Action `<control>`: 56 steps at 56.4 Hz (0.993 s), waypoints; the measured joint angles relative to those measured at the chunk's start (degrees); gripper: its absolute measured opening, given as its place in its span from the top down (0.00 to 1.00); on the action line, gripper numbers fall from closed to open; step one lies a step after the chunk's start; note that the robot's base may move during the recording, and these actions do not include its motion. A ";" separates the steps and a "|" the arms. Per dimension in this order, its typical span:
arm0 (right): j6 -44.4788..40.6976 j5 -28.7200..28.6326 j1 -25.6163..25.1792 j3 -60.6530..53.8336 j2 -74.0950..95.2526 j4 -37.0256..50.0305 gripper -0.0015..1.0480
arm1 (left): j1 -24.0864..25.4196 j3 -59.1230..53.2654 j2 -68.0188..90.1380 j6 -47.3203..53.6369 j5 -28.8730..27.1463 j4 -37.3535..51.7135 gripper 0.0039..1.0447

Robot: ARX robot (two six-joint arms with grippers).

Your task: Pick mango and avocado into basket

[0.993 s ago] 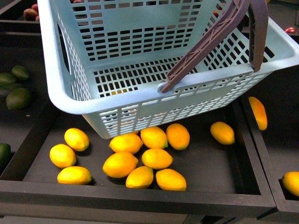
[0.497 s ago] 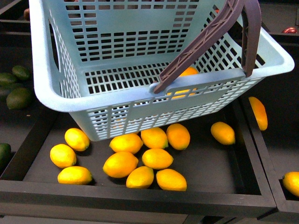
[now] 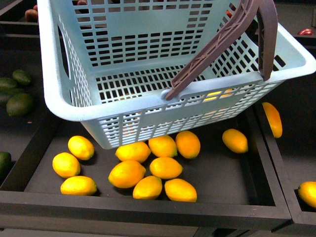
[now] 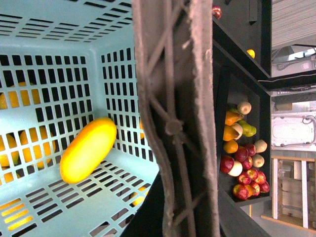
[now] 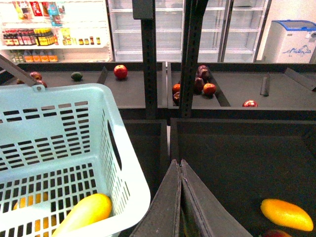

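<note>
Lemons (image 3: 165,168) are seen nearest, scattered in a black tray (image 3: 148,207). Above them the basket (image 3: 64,106) is seen tilted, its brown handle (image 3: 217,49) raised, and the mango (image 4: 88,149) is lodged inside it, leaned against a slotted wall. The avocado (image 3: 19,103) is seen among others in the compartment to the left, outside the basket. A second mango (image 3: 272,118) is seen in the right compartment. The right gripper (image 5: 179,163) is pressed together on nothing; the left gripper is only partly seen at the brown handle, so its jaws cannot be judged. Red fruit (image 5: 120,71) is spread on far shelves
</note>
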 joint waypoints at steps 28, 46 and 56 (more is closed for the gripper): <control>-0.11 -0.07 0.02 -11.69 -19.52 -7.96 0.98 | 0.04 0.00 0.00 0.07 0.22 0.00 0.94; -0.13 -0.09 0.02 -15.76 -29.94 -14.01 0.98 | 0.07 0.00 0.00 0.09 0.11 0.00 0.94; -0.13 -0.09 0.02 -15.93 -36.96 -20.46 0.98 | 0.04 0.00 0.00 0.09 0.11 0.00 0.94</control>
